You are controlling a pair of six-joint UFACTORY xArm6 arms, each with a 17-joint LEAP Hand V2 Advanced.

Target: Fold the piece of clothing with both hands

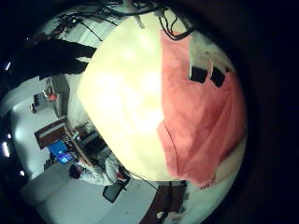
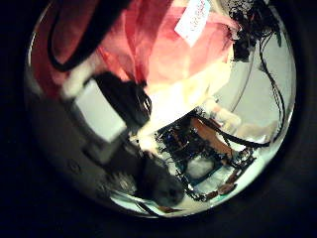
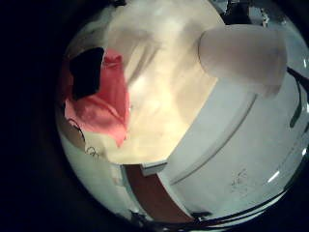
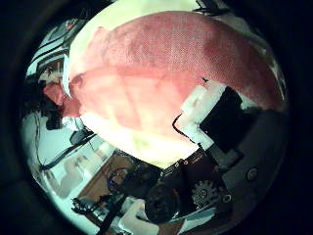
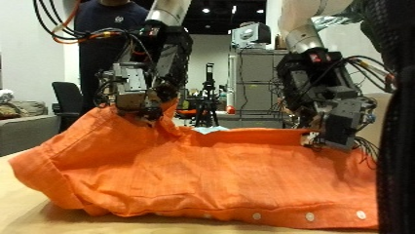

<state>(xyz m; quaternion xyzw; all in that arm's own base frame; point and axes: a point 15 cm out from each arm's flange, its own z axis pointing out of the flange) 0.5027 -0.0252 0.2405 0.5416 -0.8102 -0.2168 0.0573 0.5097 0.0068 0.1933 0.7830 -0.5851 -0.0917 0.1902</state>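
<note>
An orange buttoned shirt (image 5: 195,171) lies spread across the pale table (image 5: 26,210). My left hand (image 5: 143,90) is at the shirt's far raised corner, fingers curled into the cloth and holding it up a little. My right hand (image 5: 331,109) is at the other far corner, fingers pinching the cloth edge just above the table. The left thumb side palm view shows the shirt (image 2: 149,45) close, with its white label (image 2: 193,20). The right thumb side palm view shows the shirt (image 4: 156,69) under that hand's fingers (image 4: 210,108). The shirt also shows in the left little finger side palm view (image 1: 201,103) and the right little finger side palm view (image 3: 106,97).
A row of white buttons (image 5: 259,216) runs along the shirt's near edge. A bare strip of table (image 1: 121,93) lies beside the shirt. An office chair (image 5: 62,97) and an equipment rack (image 5: 246,78) stand behind the table.
</note>
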